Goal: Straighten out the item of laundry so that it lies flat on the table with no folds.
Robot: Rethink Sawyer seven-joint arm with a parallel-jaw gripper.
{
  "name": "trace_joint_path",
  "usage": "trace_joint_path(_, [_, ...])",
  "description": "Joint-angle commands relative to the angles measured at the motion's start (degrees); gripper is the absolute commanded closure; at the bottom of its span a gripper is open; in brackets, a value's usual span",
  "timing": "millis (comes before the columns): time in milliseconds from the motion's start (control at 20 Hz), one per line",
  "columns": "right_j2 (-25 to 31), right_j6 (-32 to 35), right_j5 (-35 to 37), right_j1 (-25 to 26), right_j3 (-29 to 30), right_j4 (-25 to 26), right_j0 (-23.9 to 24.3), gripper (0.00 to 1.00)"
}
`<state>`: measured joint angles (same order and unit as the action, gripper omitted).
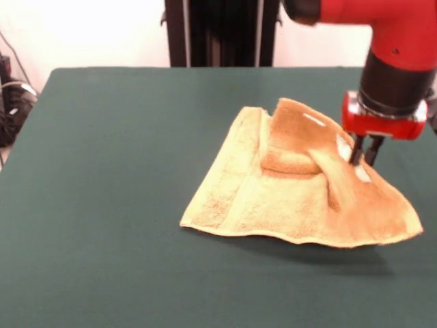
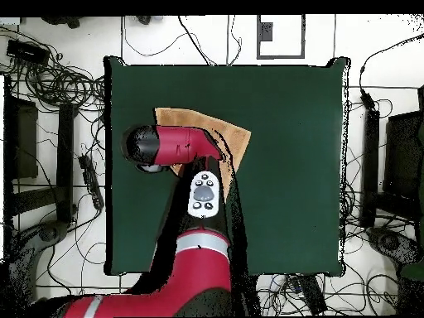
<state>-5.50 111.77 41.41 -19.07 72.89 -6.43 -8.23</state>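
The orange-tan towel (image 1: 287, 198) lies on the green table (image 1: 102, 171) right of centre, rumpled, with one flap folded over at its far side and a pulled ridge running toward the gripper. Its near right part is raised a little and casts a shadow. My gripper (image 1: 363, 158) comes down at the towel's right side, its two dark fingers close together and pinching the cloth there. In the overhead view the towel (image 2: 234, 137) shows only partly beside the red arm (image 2: 178, 146), which hides the gripper; the table (image 2: 290, 166) is bare around it.
The black pedestal (image 1: 222, 31) stands at the table's far edge. Cables and dark equipment (image 1: 12, 102) lie off the table's left side. In the overhead view cables (image 2: 58, 83) and gear surround the table on the floor.
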Motion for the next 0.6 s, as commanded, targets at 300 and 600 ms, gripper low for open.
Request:
trace_joint_path(300, [-2.3,30.0,-8.8,16.8,-13.4,-10.5,-9.5,1.0])
trace_joint_path(600, [-6.7,41.2,-5.1,20.9,-20.5,-16.6,-14.8,1.0])
